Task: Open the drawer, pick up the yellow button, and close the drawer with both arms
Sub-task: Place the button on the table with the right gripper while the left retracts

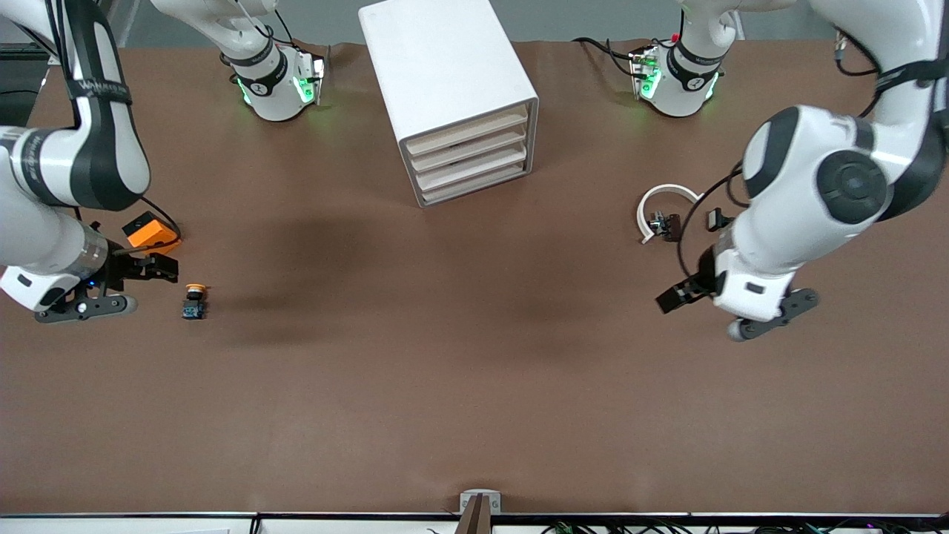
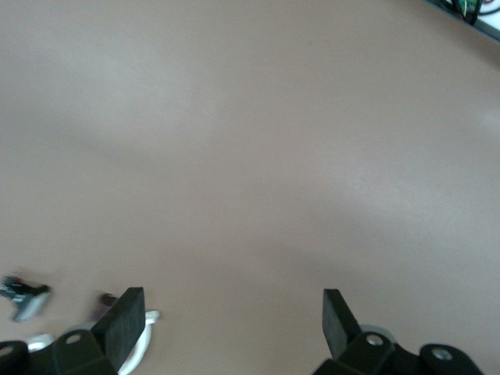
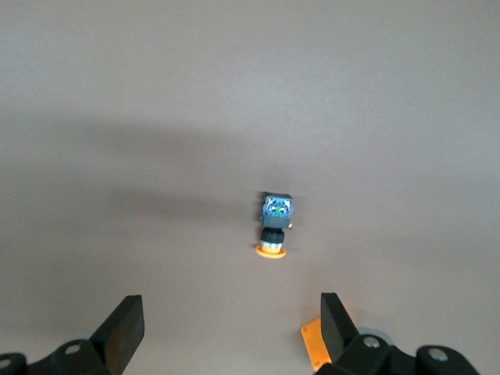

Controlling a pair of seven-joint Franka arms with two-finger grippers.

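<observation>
The white cabinet point(image 1: 445, 67) stands at the table's back middle. Its highest drawer point(image 1: 467, 132) is shut, flush with the three below it. The button point(image 1: 194, 300), with orange cap and blue base, lies on the bare table toward the right arm's end. It also shows in the right wrist view point(image 3: 273, 223). My right gripper point(image 1: 159, 267) is open and empty, well above the table beside the button; in its wrist view point(image 3: 230, 328) the button lies ahead of the jaws. My left gripper point(image 1: 676, 295) is open and empty over bare table toward the left arm's end point(image 2: 232, 324).
An orange square block point(image 1: 150, 231) sits by the right gripper; its corner shows in the right wrist view point(image 3: 312, 348). A white ring point(image 1: 667, 194) and small black clips point(image 1: 665, 225) lie near the left gripper. The ring point(image 2: 144, 332) and a clip point(image 2: 23, 291) show in the left wrist view.
</observation>
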